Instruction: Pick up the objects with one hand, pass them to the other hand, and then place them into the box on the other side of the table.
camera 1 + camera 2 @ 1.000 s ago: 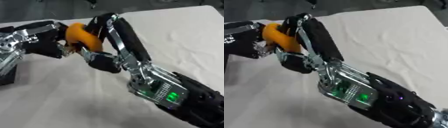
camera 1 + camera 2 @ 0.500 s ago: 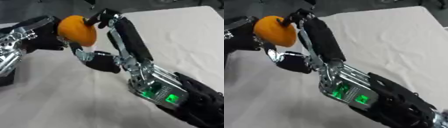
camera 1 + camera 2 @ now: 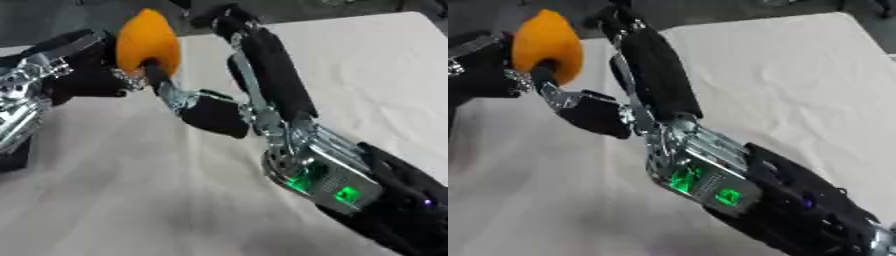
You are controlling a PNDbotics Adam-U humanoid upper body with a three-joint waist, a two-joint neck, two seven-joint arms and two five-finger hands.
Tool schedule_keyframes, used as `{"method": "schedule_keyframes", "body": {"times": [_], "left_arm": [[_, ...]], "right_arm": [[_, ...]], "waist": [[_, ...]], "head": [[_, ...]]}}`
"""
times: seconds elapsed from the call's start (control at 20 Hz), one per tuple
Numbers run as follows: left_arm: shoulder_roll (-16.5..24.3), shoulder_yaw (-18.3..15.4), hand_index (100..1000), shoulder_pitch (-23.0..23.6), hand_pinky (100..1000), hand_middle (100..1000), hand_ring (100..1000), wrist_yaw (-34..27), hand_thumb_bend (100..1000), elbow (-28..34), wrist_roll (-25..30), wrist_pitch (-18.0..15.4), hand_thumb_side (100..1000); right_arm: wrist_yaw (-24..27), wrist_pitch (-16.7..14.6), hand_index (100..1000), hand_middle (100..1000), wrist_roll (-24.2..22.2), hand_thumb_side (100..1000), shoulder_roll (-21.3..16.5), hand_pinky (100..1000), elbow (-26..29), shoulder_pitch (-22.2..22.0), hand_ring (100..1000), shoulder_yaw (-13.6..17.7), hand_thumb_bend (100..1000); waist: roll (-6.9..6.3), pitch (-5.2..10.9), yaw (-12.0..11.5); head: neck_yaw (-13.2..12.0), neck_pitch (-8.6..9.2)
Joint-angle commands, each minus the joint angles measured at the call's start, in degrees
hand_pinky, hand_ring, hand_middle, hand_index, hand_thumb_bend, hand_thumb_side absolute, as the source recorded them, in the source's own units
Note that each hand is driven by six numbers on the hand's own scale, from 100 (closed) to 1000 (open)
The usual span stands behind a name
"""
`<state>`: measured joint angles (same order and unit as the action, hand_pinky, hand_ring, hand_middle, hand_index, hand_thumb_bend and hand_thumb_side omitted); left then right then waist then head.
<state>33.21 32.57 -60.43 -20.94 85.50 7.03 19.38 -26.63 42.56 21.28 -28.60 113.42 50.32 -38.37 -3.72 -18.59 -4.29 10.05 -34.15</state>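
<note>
A table (image 3: 376,75) covered in a pale, slightly creased cloth fills most of both views, running up to a dark background along the far edge. Across it, from the lower right corner, reaches the robot's right arm (image 3: 798,210), a bulky black forearm with green lights glowing in a silver housing near the wrist. Beyond that housing, the right hand (image 3: 214,112) extends up and to the left, its long black fingers (image 3: 262,70) stretched toward the far edge of the table and its thumb (image 3: 162,82) pressed against the underside of an orange, rounded object (image 3: 147,40) with a tapered top, which I cannot name more closely. The object sits raised above the cloth at the upper left, held between the two hands. The right hand's thumb alone presses on it from the right and below. The left hand (image 3: 66,70), silver and black, comes in from the left edge and lies against the object's left side; its fingers are mostly hidden behind the object, so I cannot tell whether they are curled round it or straight. At the lower left edge of the left eye view a dark block (image 3: 13,157) shows under the left arm.
</note>
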Motion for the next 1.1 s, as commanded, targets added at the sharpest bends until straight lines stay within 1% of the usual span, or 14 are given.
{"method": "schedule_keyframes", "body": {"times": [0.05,0.2,0.35,0.45,0.55,0.65,0.85,1.0,1.1], "left_arm": [[1.72,-1.76,100,-0.59,1000,171,482,-0.49,100,-0.42,-1.66,-0.26,254],[2.05,-2.41,100,-0.26,1000,168,482,-0.72,100,-1.35,-3.01,-0.63,255],[3.05,-3.35,100,0.21,1000,170,485,-0.18,100,-2.25,-4.43,-0.85,255],[4.12,-4.36,100,0.71,1000,172,487,0.63,100,-3.14,-5.52,-0.94,255],[5.59,-5.68,100,1.44,1000,173,488,1.54,100,-4.05,-6.63,-1.13,256],[7.34,-6.87,100,2.38,1000,175,489,2.52,100,-4.69,-7.55,-1.44,257],[12.43,-8.43,100,6.21,1000,180,492,4.09,100,-3.68,-8.52,-1.82,250],[15.78,-10.02,100,9.83,1000,181,494,4.93,100,-2.94,-9.82,-1.46,249],[17.67,-11.60,102,12.17,1000,181,496,4.33,100,-2.43,-11.04,-1.32,252]], "right_arm": [[-0.54,9.41,804,839,10.52,651,-1.09,804,1.17,0.42,801,1.05,437],[-0.26,9.41,806,842,11.22,650,-1.21,804,1.17,0.27,803,1.01,434],[-0.07,9.41,803,839,12.01,617,-1.38,802,1.17,0.04,801,0.98,422],[-0.01,9.41,803,839,12.41,598,-1.61,803,1.17,-0.15,800,0.94,420],[-0.03,9.41,802,838,12.60,572,-1.90,803,1.17,-0.45,800,0.93,411],[0.12,9.41,804,839,12.63,569,-2.17,803,1.17,-0.83,799,0.97,403],[1.70,9.41,805,838,13.04,571,-2.89,803,1.17,-2.10,797,1.23,395],[2.93,9.41,803,836,14.25,561,-3.24,803,1.17,-2.78,795,1.30,395],[3.66,9.41,802,835,15.21,556,-3.42,803,1.17,-3.24,794,1.37,394]], "waist": [[0.52,1.32,-0.02],[0.54,1.30,0.03],[0.51,1.32,0.11],[0.44,1.40,0.09],[0.33,1.54,-0.06],[0.28,1.67,-0.19],[0.49,1.95,-0.29],[0.84,2.08,-0.23],[1.13,2.14,-0.25]], "head": [[-0.78,0.17],[-1.30,0.23],[-2.16,0.11],[-3.18,-0.06],[-4.75,-0.35],[-6.34,-0.51],[-9.20,-0.47],[-10.64,-0.32],[-11.52,-0.32]]}}
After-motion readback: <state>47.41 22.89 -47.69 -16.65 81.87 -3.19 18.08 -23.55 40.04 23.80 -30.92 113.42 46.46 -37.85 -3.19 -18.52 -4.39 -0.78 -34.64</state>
